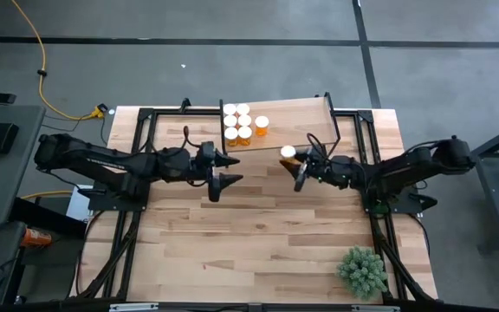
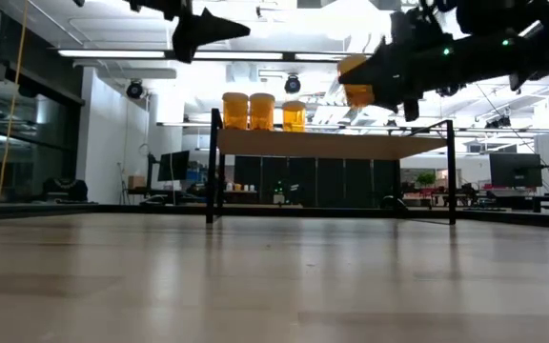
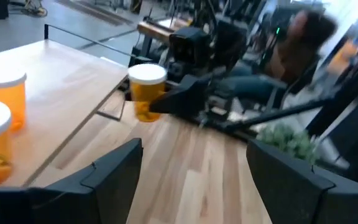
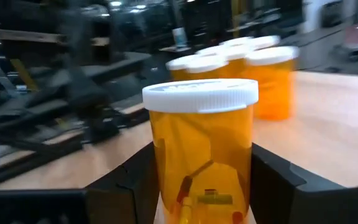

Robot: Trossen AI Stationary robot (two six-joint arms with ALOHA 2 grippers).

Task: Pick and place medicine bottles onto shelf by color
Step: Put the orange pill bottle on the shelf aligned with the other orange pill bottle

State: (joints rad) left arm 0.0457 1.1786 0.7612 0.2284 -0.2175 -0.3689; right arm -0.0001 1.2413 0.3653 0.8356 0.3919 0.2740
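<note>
left gripper (image 1: 230,179) fingers apart, right gripper (image 1: 299,166) fingers clamped

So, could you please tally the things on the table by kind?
Bottles on the shelf: 7
Bottle in the right gripper: 1
Shelf: 1
Plant: 1
Total: 10

A small green plant (image 1: 362,271) sits at the tabletop's (image 1: 258,234) corner.
</note>
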